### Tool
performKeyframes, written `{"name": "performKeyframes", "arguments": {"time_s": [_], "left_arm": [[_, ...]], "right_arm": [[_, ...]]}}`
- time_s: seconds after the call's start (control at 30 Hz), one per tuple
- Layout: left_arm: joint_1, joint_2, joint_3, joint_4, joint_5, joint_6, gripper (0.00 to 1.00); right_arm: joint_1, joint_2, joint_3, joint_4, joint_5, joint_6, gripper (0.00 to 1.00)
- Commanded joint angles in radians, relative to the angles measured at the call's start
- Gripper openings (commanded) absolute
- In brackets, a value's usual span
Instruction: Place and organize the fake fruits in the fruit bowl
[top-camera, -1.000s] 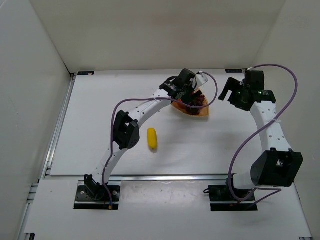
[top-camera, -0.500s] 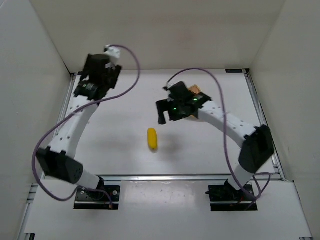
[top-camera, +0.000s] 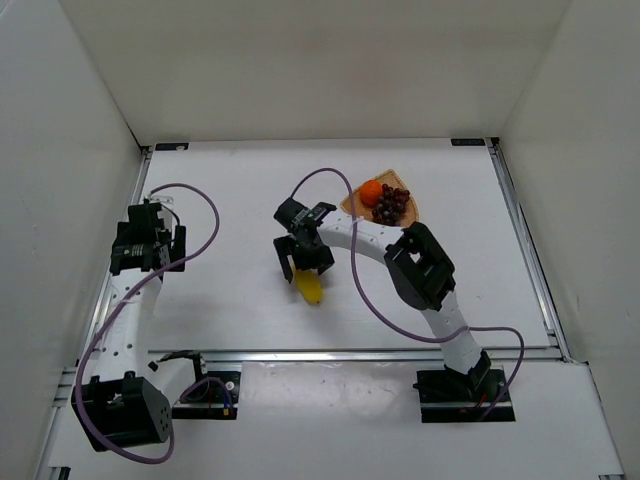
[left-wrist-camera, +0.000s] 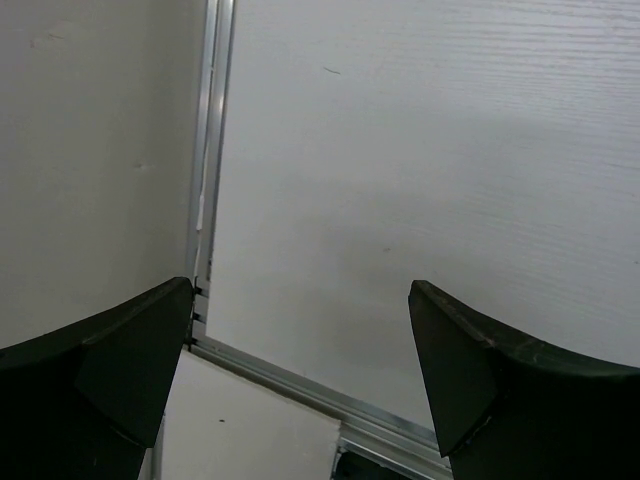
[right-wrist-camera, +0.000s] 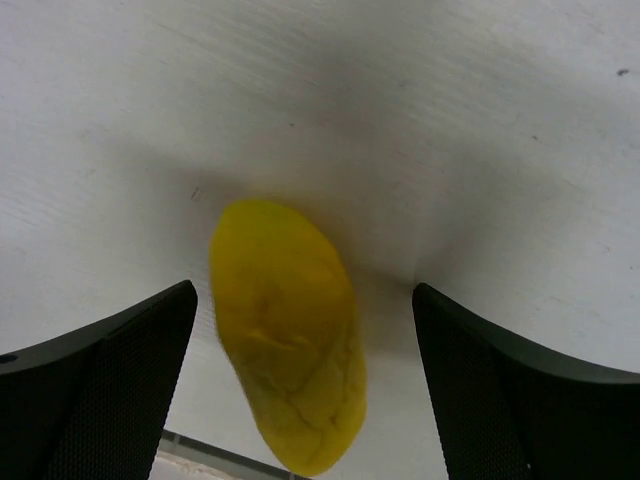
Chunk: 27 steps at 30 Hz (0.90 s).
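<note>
1. Far left, the left tool (left-wrist-camera: 300, 330) hangs released above the bare bench (top-camera: 230, 190) by the side rail, nothing between its fingers. It poses little risk where it is. A swing inward, though, could meet the right arm, which reaches across the middle.

2. At centre, the right tool (right-wrist-camera: 303, 300) stands spread wide, straddling the yellow banana (right-wrist-camera: 290, 340). The fruit lies flat on the bench, well apart from the bowl, with a gap on either side.
   - The banana sits at a slant and nearer one finger (right-wrist-camera: 110, 380), so that finger may touch first and spin or shove it aside.
   - Its smooth, rounded plastic could squirt out of a pinch taken off-centre.
   - A descent too deep would likely scrape the fingertips on the bench.

3. To the right, the fruit bowl (top-camera: 410, 213) already holds the orange (top-camera: 371, 192) and the grape bunch (top-camera: 392, 204), side by side and filling much of it.
   - A banana dropped on top of them could roll over the shallow rim.
   - It could also knock the round orange loose.
   - A low approach might nudge the light wicker bowl itself.
</note>
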Motion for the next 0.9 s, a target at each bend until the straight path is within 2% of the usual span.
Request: {"name": "performKeyframes", "arguments": {"time_s": [0.0, 0.03, 0.07, 0.13, 0.17, 0.27, 0.3, 0.43, 0.5, 0.57, 0.63, 0.7, 0.8, 0.87], "left_arm": [[0.011, -0.046, -0.008, -0.019, 0.092, -0.060, 1.00], [0.020, -0.046, -0.008, -0.028, 0.101, -0.077, 1.00], [0.020, -0.046, -0.008, -0.028, 0.117, -0.090, 1.00], [0.020, -0.046, -0.008, -0.038, 0.126, -0.091, 1.00], [0.020, -0.046, -0.008, -0.038, 0.126, -0.101, 1.00], [0.020, -0.027, 0.001, -0.038, 0.126, -0.101, 1.00], [0.020, -0.027, 0.010, -0.048, 0.117, -0.101, 1.00], [0.020, -0.027, 0.020, -0.058, 0.117, -0.101, 1.00], [0.020, -0.027, 0.020, -0.058, 0.117, -0.110, 1.00], [0.020, -0.027, 0.010, -0.058, 0.117, -0.120, 1.00], [0.020, -0.027, 0.001, -0.058, 0.117, -0.120, 1.00], [0.020, -0.014, 0.001, -0.058, 0.117, -0.120, 1.00], [0.020, -0.005, 0.001, -0.067, 0.106, -0.129, 1.00], [0.020, 0.004, 0.001, -0.079, 0.095, -0.129, 1.00]], "right_arm": [[0.007, -0.026, -0.011, -0.044, 0.045, 0.042, 0.88], [0.018, -0.035, -0.011, -0.044, 0.045, 0.042, 0.84], [0.018, -0.035, -0.020, -0.044, 0.045, 0.042, 0.67], [0.028, -0.058, -0.031, -0.044, 0.045, 0.042, 0.46], [0.028, -0.079, -0.031, -0.044, 0.036, 0.042, 0.23], [0.028, -0.159, -0.068, -0.044, 0.036, 0.042, 0.03], [0.019, -0.185, -0.082, -0.044, 0.036, 0.051, 0.00], [-0.068, -0.355, -0.189, -0.009, 0.057, 0.109, 0.00], [-0.160, -0.478, -0.281, 0.057, 0.091, 0.161, 0.00], [-0.244, -0.548, -0.300, 0.118, 0.116, 0.096, 0.00], [-0.306, -0.532, -0.266, 0.159, 0.139, -0.014, 0.00], [-0.332, -0.436, -0.125, 0.131, 0.166, -0.204, 0.00], [-0.341, -0.297, 0.045, 0.105, 0.229, -0.397, 0.00], [-0.330, -0.238, 0.084, 0.134, 0.370, -0.453, 0.00]]}}
